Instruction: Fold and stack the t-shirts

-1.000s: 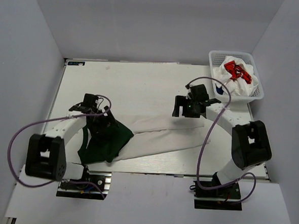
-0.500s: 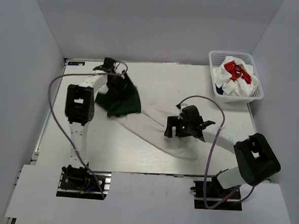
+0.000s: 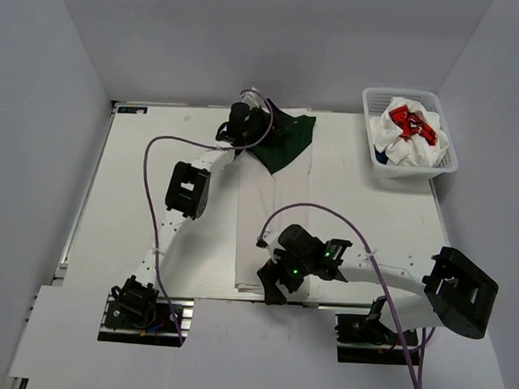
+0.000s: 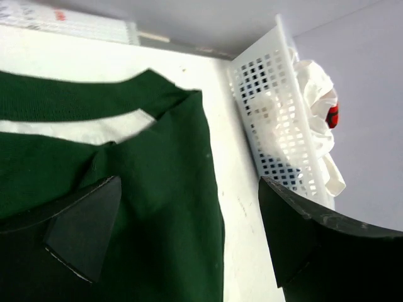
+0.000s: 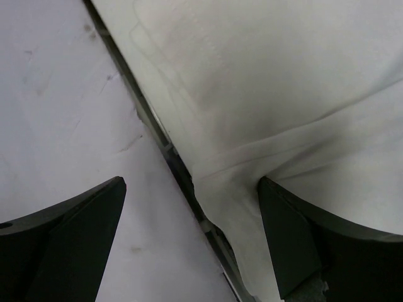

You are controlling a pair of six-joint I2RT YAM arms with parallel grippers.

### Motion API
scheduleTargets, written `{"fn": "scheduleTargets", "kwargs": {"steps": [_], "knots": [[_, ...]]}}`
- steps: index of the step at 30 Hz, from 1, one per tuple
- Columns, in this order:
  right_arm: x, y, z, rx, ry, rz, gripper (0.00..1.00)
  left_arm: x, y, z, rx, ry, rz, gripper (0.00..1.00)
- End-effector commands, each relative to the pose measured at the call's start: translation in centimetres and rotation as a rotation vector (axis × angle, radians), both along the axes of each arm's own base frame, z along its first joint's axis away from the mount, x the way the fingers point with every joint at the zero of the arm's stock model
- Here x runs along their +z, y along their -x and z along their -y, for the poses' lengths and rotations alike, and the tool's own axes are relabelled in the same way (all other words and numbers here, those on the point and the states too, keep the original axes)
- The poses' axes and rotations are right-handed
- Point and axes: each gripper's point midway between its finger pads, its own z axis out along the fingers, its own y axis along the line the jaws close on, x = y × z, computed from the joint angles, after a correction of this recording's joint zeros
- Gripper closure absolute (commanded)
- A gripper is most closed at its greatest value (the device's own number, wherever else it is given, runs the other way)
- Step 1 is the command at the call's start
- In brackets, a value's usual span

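Note:
A white t-shirt with dark green parts lies stretched flat on the table, from its green end point(image 3: 287, 139) at the far edge to its white hem point(image 3: 254, 247) at the near edge. My left gripper point(image 3: 249, 126) is over the green end, jaws wide apart, with the green cloth point(image 4: 157, 207) below the left gripper point(image 4: 189, 189). My right gripper point(image 3: 274, 288) is at the near edge, jaws wide apart; the right wrist view shows the right gripper point(image 5: 189, 185) over the white hem point(image 5: 252, 126), which lies close to the table edge. More white shirts, one with red print point(image 3: 411, 123), fill the basket.
The white mesh basket point(image 3: 447, 164) stands at the far right corner, and in the left wrist view it point(image 4: 271, 107) is close to my left gripper's right finger. The white table point(image 3: 155, 179) has raised walls on the left, right and far sides.
My left arm swung from the near left to the far middle with the green end. My right arm came from the middle to the near edge. The shirt now lies straight, far to near.

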Motion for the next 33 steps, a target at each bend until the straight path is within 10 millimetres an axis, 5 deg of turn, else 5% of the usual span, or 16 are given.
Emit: {"fn": "scheduleTargets", "kwargs": {"steps": [1,5,9,10,13,14,17,18,20,21,25,27,28,29,30,33], "knots": [[-0.8,4.0,2.5,0.118,0.076,-0.119,0.1,-7.2,-1.1,-2.3,0.129,-0.023,-0.096,0.0],[0.0,2.5,0.8,0.107,0.021,-0.022,0.1,-7.1,-0.4,-1.3,0.092,-0.003,-0.09,0.0],[1.9,-1.2,-1.0,0.027,-0.028,0.159,0.1,-3.9,-0.8,-1.6,0.096,-0.058,-0.044,0.0],[2.3,-1.6,-1.3,0.018,-0.037,0.182,0.1,-0.6,-1.0,-1.5,0.097,-0.04,-0.002,0.0],[5.7,-3.2,-2.4,-0.027,-0.12,0.269,0.1,4.7,-0.8,-1.2,0.057,-0.052,0.089,0.0],[7.6,-3.5,-2.8,-0.042,-0.177,0.293,0.1,8.9,-0.5,-1.2,0.045,-0.045,0.153,0.0],[9.7,-3.9,-2.9,-0.115,-0.242,0.304,0.1,14.3,0.6,-1.7,0.028,-0.098,0.236,0.0],[10.6,-4.3,-2.9,-0.147,-0.27,0.323,0.1,19.3,1.7,-2.2,0.03,-0.107,0.317,0.0],[11.5,-4.2,-2.5,-0.212,-0.312,0.298,0.1,22.2,3.0,-2.8,0.028,-0.129,0.346,0.0],[11.9,-4.9,-2.0,-0.26,-0.318,0.323,0.1,26.8,4.4,-3.4,0.034,-0.12,0.407,0.0],[11.2,-6.3,0.6,-0.514,-0.284,0.282,0.1,29.4,10.7,-4.5,-0.075,-0.181,0.359,0.0],[10.0,-7.0,2.3,-0.634,-0.253,0.285,0.1,28.2,14.8,-4.7,-0.143,-0.197,0.272,0.0],[9.4,-7.4,3.2,-0.695,-0.224,0.287,0.1,22.9,16.8,-5.5,-0.162,-0.235,0.139,0.0],[9.2,-7.3,3.6,-0.716,-0.224,0.277,0.1,26.2,20.3,-6.3,-0.162,-0.217,0.201,0.0],[7.9,-6.9,4.3,-0.75,-0.19,0.245,0.1,20.4,23.1,-7.0,-0.173,-0.258,0.084,0.0],[6.3,-6.4,5.6,-0.813,-0.136,0.196,0.1,16.8,30.0,-9.7,-0.106,-0.267,0.009,0.0]]}}
